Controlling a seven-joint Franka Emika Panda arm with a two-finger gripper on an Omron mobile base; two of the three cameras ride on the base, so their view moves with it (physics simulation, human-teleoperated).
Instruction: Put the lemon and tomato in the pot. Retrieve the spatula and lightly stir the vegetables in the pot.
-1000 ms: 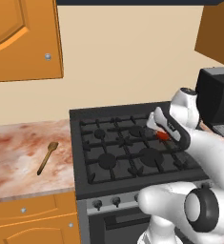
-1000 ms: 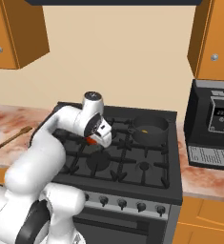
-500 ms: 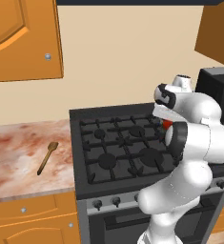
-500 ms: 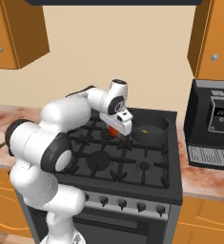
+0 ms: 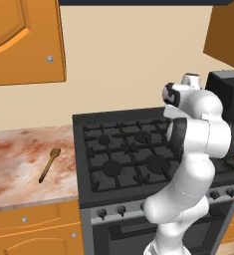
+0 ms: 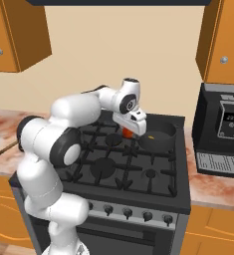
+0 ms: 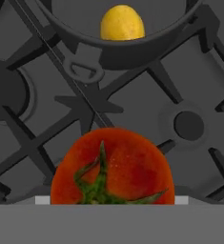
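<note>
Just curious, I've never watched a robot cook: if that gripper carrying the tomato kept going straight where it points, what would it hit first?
Probably the stove grate just short of the pot. The gripper points down with the tomato in front; depth is unclear.

light: even and soft in my kitchen, no clear source
shadows: faint
glare: dull sheen on my white arm [image 6: 73,112]
sharpness: my hand view slightly soft; base views crisp
</note>
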